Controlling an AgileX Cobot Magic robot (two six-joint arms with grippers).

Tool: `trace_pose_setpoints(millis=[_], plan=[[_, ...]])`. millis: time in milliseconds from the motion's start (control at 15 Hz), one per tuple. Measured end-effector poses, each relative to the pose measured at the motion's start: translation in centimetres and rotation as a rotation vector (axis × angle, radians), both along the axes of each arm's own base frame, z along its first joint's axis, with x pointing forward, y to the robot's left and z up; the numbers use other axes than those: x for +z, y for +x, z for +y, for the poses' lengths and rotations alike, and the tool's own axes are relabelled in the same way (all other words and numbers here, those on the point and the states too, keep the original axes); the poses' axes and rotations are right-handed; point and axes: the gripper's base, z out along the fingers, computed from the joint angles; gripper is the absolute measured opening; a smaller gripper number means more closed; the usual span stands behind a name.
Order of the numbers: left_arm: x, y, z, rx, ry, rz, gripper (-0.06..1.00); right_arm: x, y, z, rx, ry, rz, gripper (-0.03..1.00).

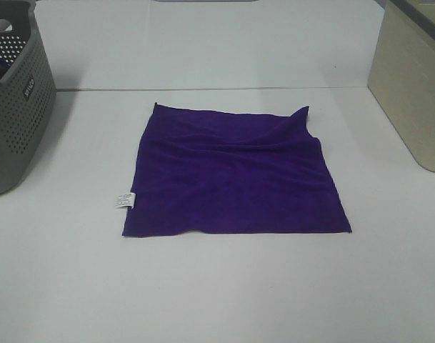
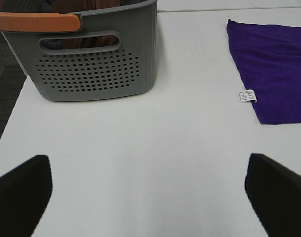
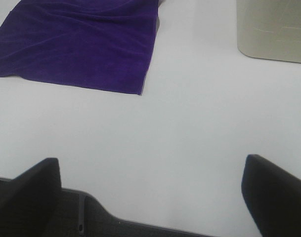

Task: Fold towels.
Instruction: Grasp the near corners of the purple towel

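White matte table (image 1: 217, 286) under soft, even light, with only faint shadows. Thin seam (image 1: 224, 89) running across near the far edge. Grey perforated basket (image 1: 17, 107) at the left edge, toward the far corner. Beige bin (image 1: 410, 78) at the right edge, opposite. Dark, carpet-like floor (image 2: 1, 84) beyond the left edge.

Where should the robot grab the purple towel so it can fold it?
Probably the purple towel by its two near corners: left gripper on the tag-side corner, right gripper on the right-hand corner, coming from the near edge. It lies spread flat, so corners pinch easiest.
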Motion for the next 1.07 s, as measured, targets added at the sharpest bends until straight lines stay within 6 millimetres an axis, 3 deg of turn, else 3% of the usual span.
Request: trace_pose_setpoints(millis=[1067], plan=[[0.00, 0.06, 0.00, 0.000, 0.000, 0.004, 0.99, -0.01, 0.04, 0.01, -0.001, 0.004, 0.007, 0.96]])
